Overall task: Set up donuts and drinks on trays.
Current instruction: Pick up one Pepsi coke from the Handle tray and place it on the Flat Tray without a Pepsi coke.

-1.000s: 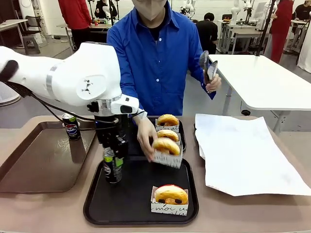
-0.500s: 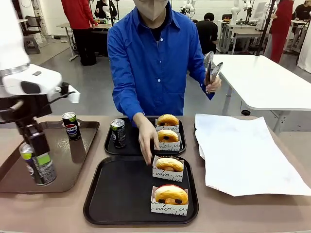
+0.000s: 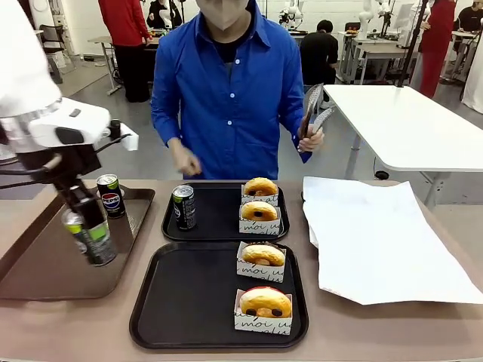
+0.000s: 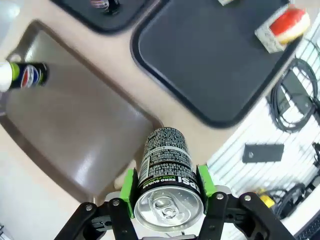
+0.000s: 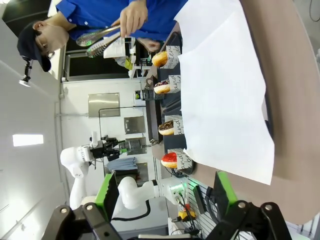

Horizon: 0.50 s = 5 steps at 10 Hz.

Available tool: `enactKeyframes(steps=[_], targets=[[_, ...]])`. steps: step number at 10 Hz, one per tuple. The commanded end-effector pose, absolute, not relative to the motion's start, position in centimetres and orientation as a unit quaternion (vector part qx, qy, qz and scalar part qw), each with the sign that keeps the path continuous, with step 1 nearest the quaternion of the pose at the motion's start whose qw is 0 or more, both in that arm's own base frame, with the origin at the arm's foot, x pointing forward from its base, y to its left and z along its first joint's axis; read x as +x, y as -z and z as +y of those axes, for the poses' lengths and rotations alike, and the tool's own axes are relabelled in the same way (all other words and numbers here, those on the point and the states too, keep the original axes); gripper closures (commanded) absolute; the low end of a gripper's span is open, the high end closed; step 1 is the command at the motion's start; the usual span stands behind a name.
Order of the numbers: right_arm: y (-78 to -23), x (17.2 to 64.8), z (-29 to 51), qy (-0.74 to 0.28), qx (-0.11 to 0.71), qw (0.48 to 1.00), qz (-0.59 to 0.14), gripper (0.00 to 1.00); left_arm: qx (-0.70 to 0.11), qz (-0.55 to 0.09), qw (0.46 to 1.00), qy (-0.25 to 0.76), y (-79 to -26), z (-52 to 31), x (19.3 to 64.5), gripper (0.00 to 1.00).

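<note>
My left gripper (image 3: pixel 84 219) is shut on a dark can with a green band (image 3: pixel 90 237), held tilted over the brown tray (image 3: pixel 45 271). From the left wrist the can (image 4: pixel 167 165) sits between the green pads (image 4: pixel 129 186). A Pepsi can (image 3: pixel 111 196) stands on the brown tray. The far black tray (image 3: pixel 215 230) holds one can (image 3: pixel 183 207) and two boxed donuts (image 3: pixel 259 213). The near black tray (image 3: pixel 189 302) holds two boxed donuts (image 3: pixel 265 303). My right gripper (image 5: pixel 165 200) is open over the table's right end, nothing between its fingers.
A large white paper sheet (image 3: pixel 373 241) covers the right of the table. The person in a blue shirt stands at the far side with one hand (image 3: pixel 185 162) lifted off the table and metal tongs (image 3: pixel 315 111) in the other. A white table (image 3: pixel 407 128) stands behind.
My left arm has carried the green-band can from the near black tray leftward to over the brown tray. The person set a boxed donut on the near tray and drew the hand back.
</note>
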State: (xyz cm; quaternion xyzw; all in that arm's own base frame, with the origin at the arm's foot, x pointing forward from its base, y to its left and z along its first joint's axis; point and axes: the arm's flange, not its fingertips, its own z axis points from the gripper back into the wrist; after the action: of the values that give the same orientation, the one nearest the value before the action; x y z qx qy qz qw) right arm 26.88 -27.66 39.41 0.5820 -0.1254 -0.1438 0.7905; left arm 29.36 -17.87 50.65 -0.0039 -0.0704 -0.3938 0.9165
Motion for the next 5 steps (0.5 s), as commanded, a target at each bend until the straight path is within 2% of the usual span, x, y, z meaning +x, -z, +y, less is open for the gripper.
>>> enactKeyframes(steps=[1,3,5], targets=[[-39.5,26.9,-27.7,0.142,0.586,0.787,-0.128,0.0,-0.009,-0.066,0.922,0.381,-49.4,-22.6,33.2,0.41],[-39.5,26.9,-27.7,0.142,0.586,0.787,-0.128,0.0,-0.016,-0.03,0.942,0.333,-46.8,-26.7,36.5,0.41],[-39.5,26.9,-27.7,0.142,0.586,0.787,-0.128,0.0,-0.019,-0.024,0.957,0.287,-43.5,-29.7,37.5,0.41]])
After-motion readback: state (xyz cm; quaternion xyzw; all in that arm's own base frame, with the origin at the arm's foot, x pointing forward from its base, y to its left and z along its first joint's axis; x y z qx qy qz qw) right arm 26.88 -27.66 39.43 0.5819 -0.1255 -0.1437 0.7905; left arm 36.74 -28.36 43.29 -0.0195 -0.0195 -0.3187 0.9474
